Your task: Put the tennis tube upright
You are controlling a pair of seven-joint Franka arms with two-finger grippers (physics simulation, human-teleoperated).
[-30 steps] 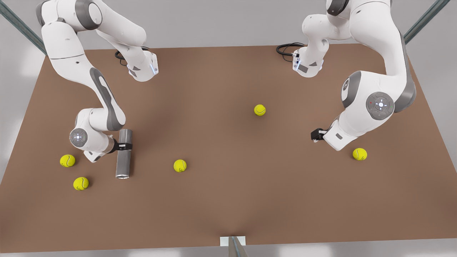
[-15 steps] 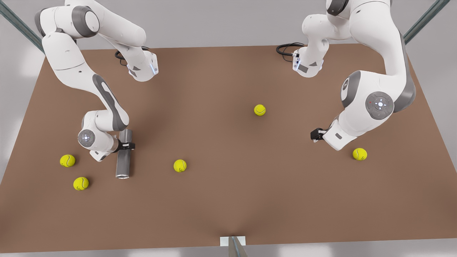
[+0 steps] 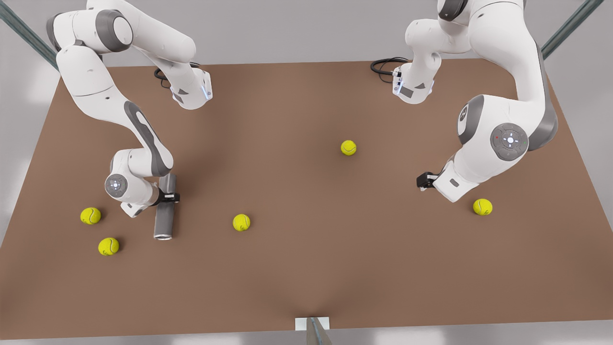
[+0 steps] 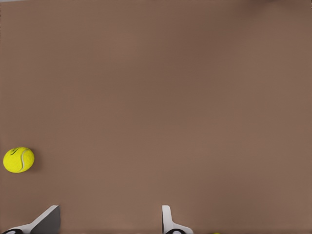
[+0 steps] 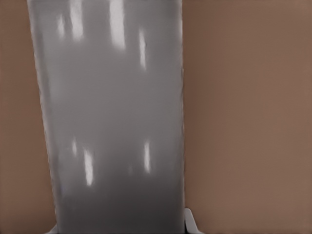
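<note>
Right gripper (image 3: 168,197), lower left of the front view, pinches the tennis tube (image 3: 164,207) mid-length; tube lies flat, long axis running top-to-bottom, silvery rim lowest. Left gripper (image 3: 423,181), spread and empty, waits well apart at right.

The tennis tube (image 3: 164,211) between the right fingers (image 5: 191,222) looks smooth grey with soft glossy streaks and a silvery metal-like rim; the tabletop (image 3: 306,268) is matt brown; the tennis balls (image 3: 241,222) look fuzzy

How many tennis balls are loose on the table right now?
5, counting in the front view: two on its left beside the right gripper, one near the tennis tube, one mid-table, one on its right.
</note>
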